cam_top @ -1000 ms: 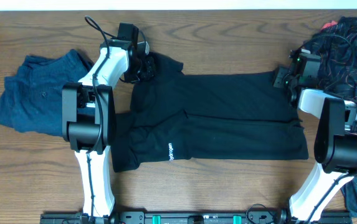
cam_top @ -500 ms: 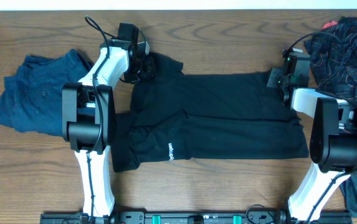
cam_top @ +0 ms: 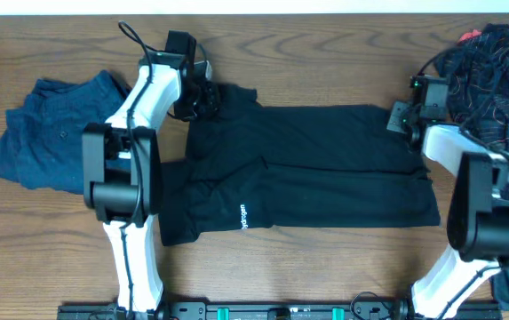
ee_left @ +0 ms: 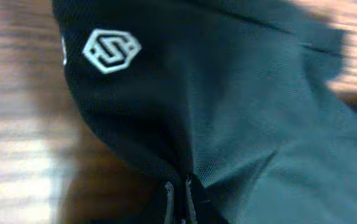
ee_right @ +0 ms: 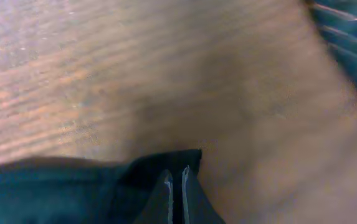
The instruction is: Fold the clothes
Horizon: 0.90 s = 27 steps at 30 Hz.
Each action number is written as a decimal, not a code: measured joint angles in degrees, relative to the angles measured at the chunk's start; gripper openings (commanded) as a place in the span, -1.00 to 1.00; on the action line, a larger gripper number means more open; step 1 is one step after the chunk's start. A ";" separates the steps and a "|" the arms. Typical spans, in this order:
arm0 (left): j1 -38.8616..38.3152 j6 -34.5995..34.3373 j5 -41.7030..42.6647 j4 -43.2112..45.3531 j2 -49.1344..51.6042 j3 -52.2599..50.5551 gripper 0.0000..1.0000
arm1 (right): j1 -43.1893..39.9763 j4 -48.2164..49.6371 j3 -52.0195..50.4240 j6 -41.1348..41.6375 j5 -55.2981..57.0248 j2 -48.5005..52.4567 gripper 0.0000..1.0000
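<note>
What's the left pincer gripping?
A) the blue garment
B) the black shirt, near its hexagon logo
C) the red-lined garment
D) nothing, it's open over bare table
B: in the left wrist view the left pincer is shut on a bunched fold of the shirt, with the white hexagon logo close by on the same fabric.

overhead: straight down, far | wrists: close, seemingly angled down | shared: black shirt (cam_top: 325, 178)
</note>
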 measured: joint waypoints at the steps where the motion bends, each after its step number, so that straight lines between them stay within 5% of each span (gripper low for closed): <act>1: 0.00 0.02 0.00 -0.66 -1.14 0.00 -0.88 | -0.33 -1.29 -0.02 0.11 0.37 -1.57 -0.98; 11: 0.00 0.17 0.02 -12.15 -7.21 0.00 -0.88 | -1.25 -14.97 -0.04 0.22 2.29 -15.72 -0.98; 27: 0.00 0.20 0.02 -32.46 -7.21 -0.09 -0.88 | -1.27 -40.65 -0.11 0.39 6.56 -19.43 -0.98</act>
